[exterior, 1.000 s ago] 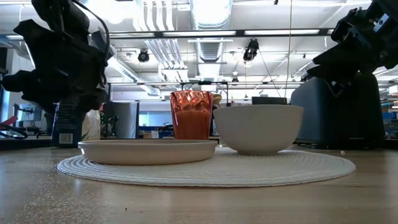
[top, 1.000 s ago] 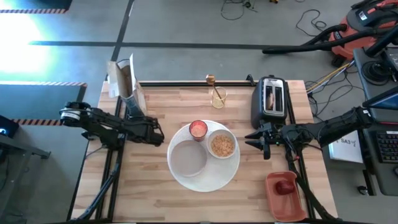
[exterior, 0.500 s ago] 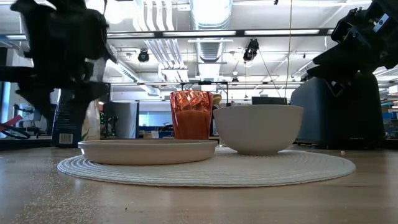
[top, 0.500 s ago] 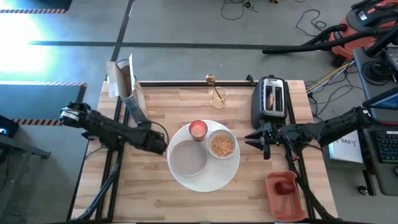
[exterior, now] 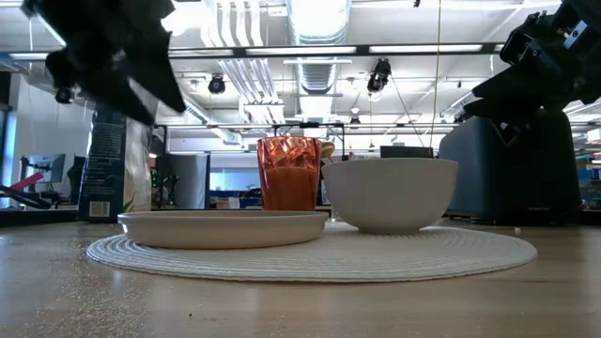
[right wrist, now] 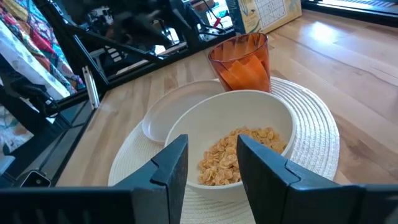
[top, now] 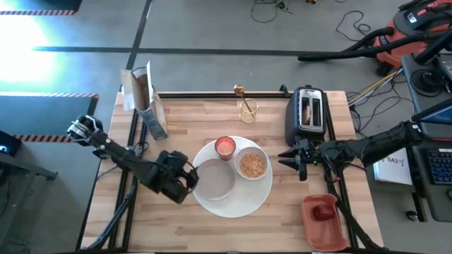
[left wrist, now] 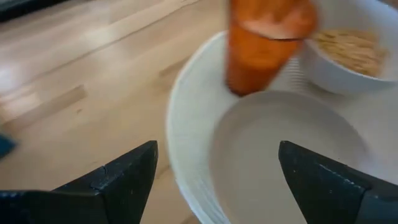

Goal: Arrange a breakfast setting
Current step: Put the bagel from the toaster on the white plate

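Note:
A large round white placemat [top: 244,201] lies mid-table. On it rest a small white plate [top: 213,180], a white bowl [top: 252,164] of cereal flakes and a pink-red cup [top: 224,146]. My left gripper [top: 189,180] hovers open at that placemat's left rim, tipped down over the small plate [left wrist: 280,149], with nothing between its fingers. My right gripper [top: 288,156] waits open to the right of the bowl [right wrist: 230,149]. A gold spoon [top: 245,106] stands in a glass at the far edge. Brown toast [top: 308,111] sticks out of the toaster. A dark-red fruit [top: 325,212] lies in a red tray.
A cereal box [top: 150,113] stands upright at the far left of the table. The black toaster [top: 308,116] is at the far right. The red tray [top: 323,222] sits at the near right corner. Bare wood shows along the near edge and left of the placemat.
My left gripper has swung away from the cereal box toward the table's near edge and toward the placemat, rising and rolling as it went. Its fingers stay apart. The box stays upright where it was. My right arm has kept still.

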### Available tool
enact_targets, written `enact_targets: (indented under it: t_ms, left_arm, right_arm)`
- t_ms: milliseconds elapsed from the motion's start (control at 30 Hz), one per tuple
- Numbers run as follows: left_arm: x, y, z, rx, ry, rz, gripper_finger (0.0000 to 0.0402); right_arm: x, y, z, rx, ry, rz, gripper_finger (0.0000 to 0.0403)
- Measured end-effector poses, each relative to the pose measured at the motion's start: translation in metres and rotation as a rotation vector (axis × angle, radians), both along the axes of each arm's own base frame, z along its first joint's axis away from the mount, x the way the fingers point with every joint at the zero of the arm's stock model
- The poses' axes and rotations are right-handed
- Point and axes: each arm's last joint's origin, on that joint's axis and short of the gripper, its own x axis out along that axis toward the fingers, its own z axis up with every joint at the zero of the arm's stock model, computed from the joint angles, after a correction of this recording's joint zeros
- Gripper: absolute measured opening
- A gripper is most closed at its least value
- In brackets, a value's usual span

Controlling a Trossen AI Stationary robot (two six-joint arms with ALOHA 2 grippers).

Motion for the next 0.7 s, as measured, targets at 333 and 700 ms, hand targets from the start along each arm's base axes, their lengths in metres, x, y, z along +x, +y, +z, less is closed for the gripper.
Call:
enact_targets:
  t_ms: [333, 700]
  left_arm:
    - [0.009, -0.021, 0.038, 0.036, 0.017, -0.223, 0.0316]
    - [0.01, -0.027, 0.051, -0.002, 0.045, -0.294, 0.0316]
  right_arm:
    - [0.0, 0.0, 0.0, 0.0, 0.001, 0.0, 0.0128]
    - [0.0, 0.0, 0.0, 0.0, 0.0, 0.0, 0.0128]
